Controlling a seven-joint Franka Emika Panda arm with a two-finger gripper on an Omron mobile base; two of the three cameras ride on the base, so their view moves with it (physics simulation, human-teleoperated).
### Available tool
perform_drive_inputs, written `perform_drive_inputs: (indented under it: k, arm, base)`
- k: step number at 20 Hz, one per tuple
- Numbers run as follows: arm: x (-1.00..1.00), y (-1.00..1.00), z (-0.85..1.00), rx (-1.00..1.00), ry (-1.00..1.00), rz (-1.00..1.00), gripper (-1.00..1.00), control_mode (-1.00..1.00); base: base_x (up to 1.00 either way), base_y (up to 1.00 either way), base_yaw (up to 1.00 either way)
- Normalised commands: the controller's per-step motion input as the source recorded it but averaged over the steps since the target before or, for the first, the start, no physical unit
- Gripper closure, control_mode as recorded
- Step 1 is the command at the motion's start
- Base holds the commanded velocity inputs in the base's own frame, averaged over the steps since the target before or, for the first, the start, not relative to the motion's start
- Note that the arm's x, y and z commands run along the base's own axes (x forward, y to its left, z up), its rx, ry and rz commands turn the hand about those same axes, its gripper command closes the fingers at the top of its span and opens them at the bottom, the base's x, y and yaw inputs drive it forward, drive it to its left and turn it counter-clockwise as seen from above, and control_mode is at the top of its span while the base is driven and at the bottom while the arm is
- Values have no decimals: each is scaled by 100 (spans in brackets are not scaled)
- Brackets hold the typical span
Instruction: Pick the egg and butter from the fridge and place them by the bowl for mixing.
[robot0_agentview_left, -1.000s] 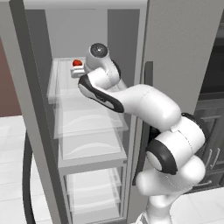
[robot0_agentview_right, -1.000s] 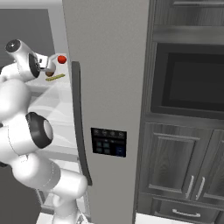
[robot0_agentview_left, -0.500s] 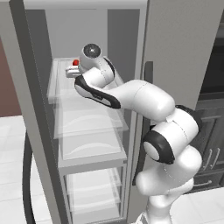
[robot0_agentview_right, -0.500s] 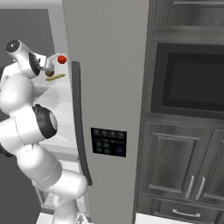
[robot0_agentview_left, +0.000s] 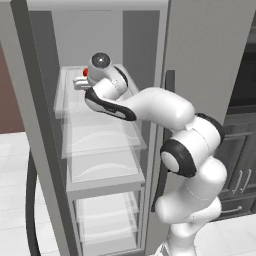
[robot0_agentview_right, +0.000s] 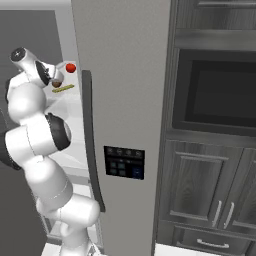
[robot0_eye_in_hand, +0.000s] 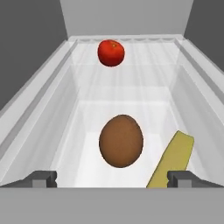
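Note:
The brown egg (robot0_eye_in_hand: 121, 141) lies on the translucent top shelf (robot0_eye_in_hand: 65, 131) of the open fridge (robot0_agentview_right: 125, 75), just ahead of my gripper (robot0_eye_in_hand: 112, 179). Both fingertips (robot0_eye_in_hand: 41, 178) stand wide apart, so the gripper is open and holds nothing. The egg sits between the lines of the two fingers. The yellowish butter (robot0_eye_in_hand: 173, 159) lies slantwise to the egg's right, its near end by the right fingertip. From the right base view the egg (robot0_agentview_right: 56, 84) and butter (robot0_agentview_right: 63, 89) show just past the hand. My gripper (robot0_agentview_left: 80, 82) reaches over the top shelf. The bowl is out of view.
A red ball (robot0_eye_in_hand: 111, 53) rests at the back of the same shelf, also seen as the red ball (robot0_agentview_right: 71, 67). Shelf walls rise on both sides of the hand. The fridge door carries a long dark handle (robot0_agentview_right: 90, 140) and a button panel (robot0_agentview_right: 124, 162). Dark cabinets (robot0_agentview_right: 210, 190) stand to the right.
The hand has moved a little further into the top shelf toward the egg, most of it in the first half second. The gripper stays open.

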Motion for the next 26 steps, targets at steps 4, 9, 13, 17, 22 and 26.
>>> perform_drive_inputs:
  k: [4,9,13,17,22,26]
  arm:
    - [21,0,-10,-5,0,-7,-100,-100]
    - [22,2,-5,-3,1,-7,-100,-100]
    - [24,0,-9,-1,2,-7,-100,-100]
    - [22,2,-7,0,1,-6,-100,-100]
    - [19,2,-12,0,0,-3,-100,-100]
    - [11,7,-24,0,3,-3,100,-100]
  base:
    - [0,0,0]
    - [0,0,0]
    - [0,0,0]
    - [0,0,0]
    - [0,0,0]
    - [0,0,0]
